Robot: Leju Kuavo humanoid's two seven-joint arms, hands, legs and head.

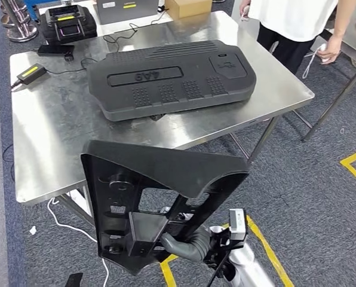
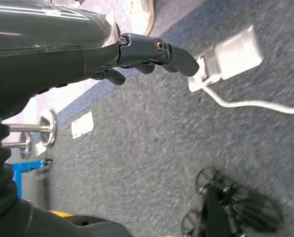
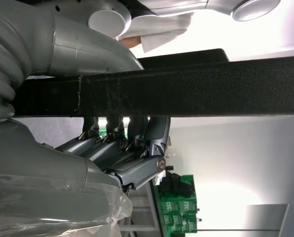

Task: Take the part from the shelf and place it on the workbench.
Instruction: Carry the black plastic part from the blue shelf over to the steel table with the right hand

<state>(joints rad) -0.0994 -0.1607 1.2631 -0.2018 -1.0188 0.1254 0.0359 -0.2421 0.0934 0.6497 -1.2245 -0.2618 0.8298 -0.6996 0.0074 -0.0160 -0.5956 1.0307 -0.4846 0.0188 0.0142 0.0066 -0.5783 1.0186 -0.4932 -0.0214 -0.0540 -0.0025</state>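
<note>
Your right robot hand (image 3: 127,153) grips the black part (image 1: 158,197) short of the surface (image 1: 54,137); left robot hand (image 2: 145,57) hangs empty, fingers loosely extended. A one-sided hold could let it tip against the near edge.

Our right hand (image 3: 112,158) shows grey metallic fingers (image 3: 138,170) with a small round screw at a knuckle, a ribbed grey cover behind it and what seems to be clear plastic wrap beside that cover. Our left hand (image 2: 138,54) is dark grey, its fingers blunt-tipped, with a screw head at a finger knuckle.
</note>
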